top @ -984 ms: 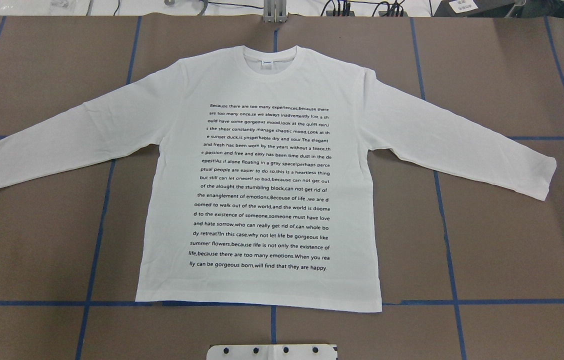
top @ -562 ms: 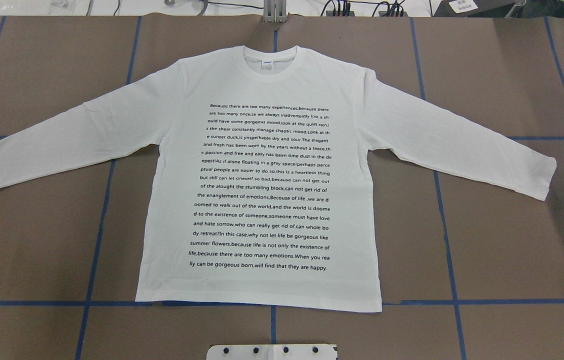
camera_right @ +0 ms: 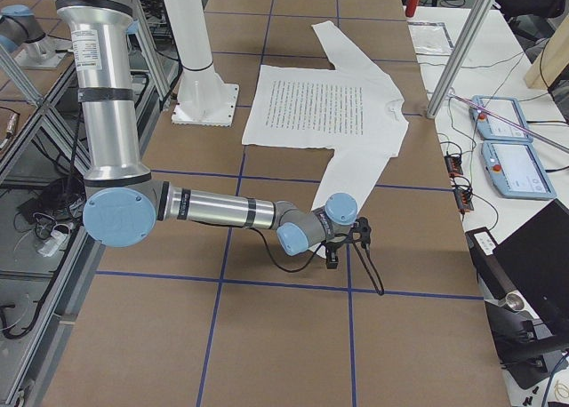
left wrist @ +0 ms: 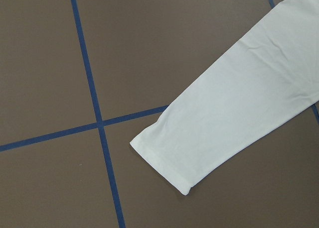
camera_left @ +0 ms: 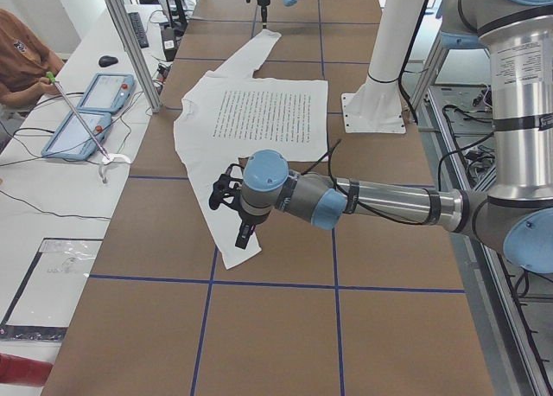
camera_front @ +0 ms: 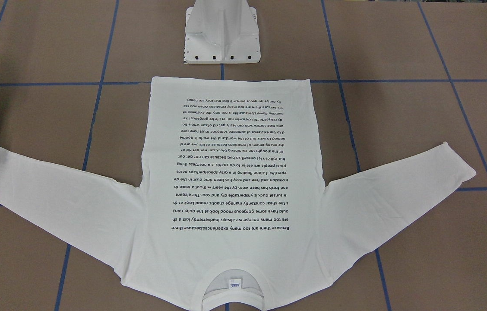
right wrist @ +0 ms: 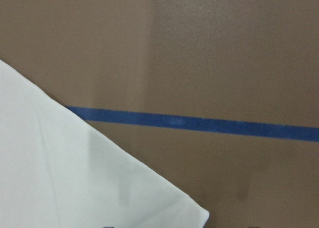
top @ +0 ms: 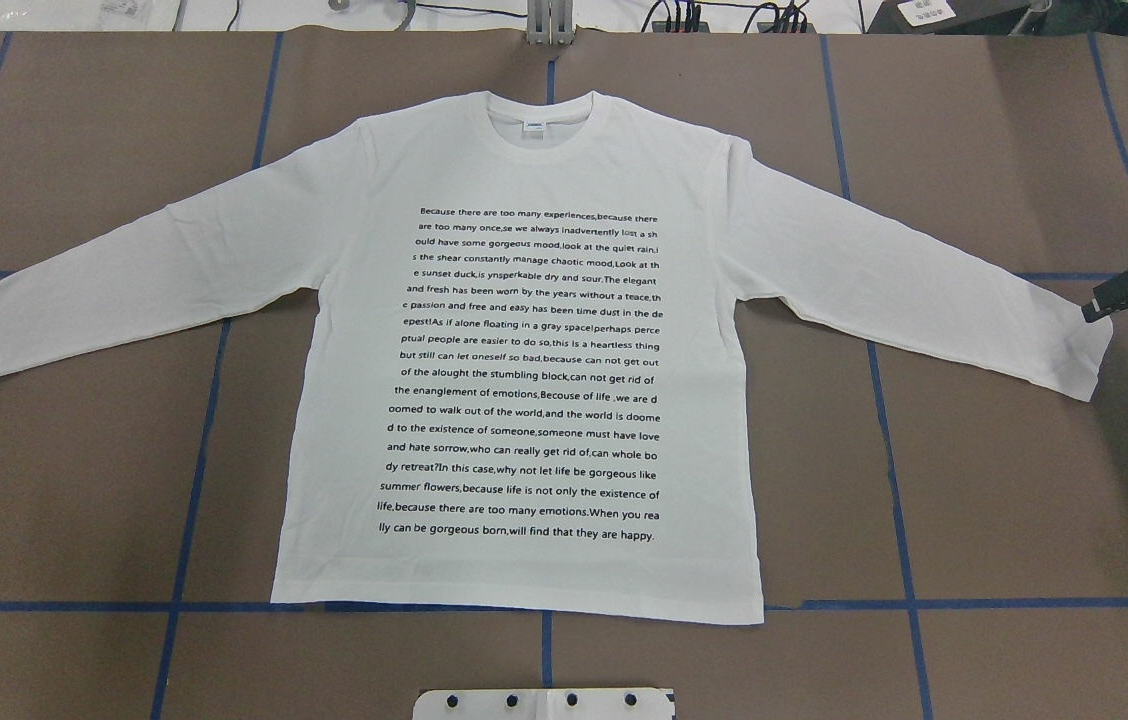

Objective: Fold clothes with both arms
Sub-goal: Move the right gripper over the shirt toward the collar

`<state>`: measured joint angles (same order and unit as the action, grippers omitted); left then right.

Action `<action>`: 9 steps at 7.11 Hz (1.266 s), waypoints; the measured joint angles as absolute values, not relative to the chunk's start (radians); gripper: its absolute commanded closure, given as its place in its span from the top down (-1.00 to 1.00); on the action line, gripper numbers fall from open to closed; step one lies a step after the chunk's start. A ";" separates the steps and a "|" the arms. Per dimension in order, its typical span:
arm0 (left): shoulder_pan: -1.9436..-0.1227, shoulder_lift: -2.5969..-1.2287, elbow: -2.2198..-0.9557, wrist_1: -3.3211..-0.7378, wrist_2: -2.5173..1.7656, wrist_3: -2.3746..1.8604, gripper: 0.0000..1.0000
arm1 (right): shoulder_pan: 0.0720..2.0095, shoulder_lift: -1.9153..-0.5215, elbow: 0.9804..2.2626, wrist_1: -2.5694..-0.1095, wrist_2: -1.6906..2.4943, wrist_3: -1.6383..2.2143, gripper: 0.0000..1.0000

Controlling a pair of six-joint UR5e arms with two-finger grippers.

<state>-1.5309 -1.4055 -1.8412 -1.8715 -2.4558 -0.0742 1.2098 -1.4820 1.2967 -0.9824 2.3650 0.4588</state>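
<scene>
As the right arm (camera_right: 213, 210) and the left arm (camera_left: 389, 201) stretch low and nearly level over the brown table (top: 74, 480), the right gripper (top: 1096, 310) hangs just beside one cuff near the table's right end, and the left gripper (camera_left: 244, 233) hangs above the other cuff near the left end; both are open. One white T-shirt (top: 524, 350) of smooth soft cloth lies flat at the table's middle, its two long sleeves spread and its black text upward.

The right gripper (top: 1104, 305) runs off the overhead view's right edge, its jaws open. The left gripper (camera_left: 245, 237) shows only from the side, its jaws open. The front view's lower edge crops the collar (camera_front: 235, 264); the label (camera_front: 235, 284) is too small to read.
</scene>
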 measured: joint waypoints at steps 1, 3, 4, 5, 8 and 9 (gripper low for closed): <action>-1.531 -1.406 -1.841 -1.871 -2.456 -0.074 1.00 | 1.201 -1.470 1.280 -0.982 2.365 0.460 0.64; -1.531 -1.406 -1.845 -1.871 -2.456 -0.075 1.00 | 1.191 -1.453 1.250 -0.982 2.366 0.462 -0.24; -1.531 -1.406 -1.848 -1.871 -2.456 -0.076 1.00 | 1.190 -1.455 1.244 -0.983 2.367 0.464 -0.73; -1.531 -1.407 -1.850 -1.871 -2.456 -0.076 1.00 | 1.190 -1.458 1.242 -0.983 2.368 0.465 -1.00; -1.531 -1.408 -1.852 -1.871 -2.461 -0.077 1.00 | 1.193 -1.456 1.250 -0.983 2.378 0.465 -1.00; -1.531 -1.408 -1.853 -1.871 -2.463 -0.077 1.00 | 1.199 -1.453 1.265 -0.985 2.396 0.469 -1.00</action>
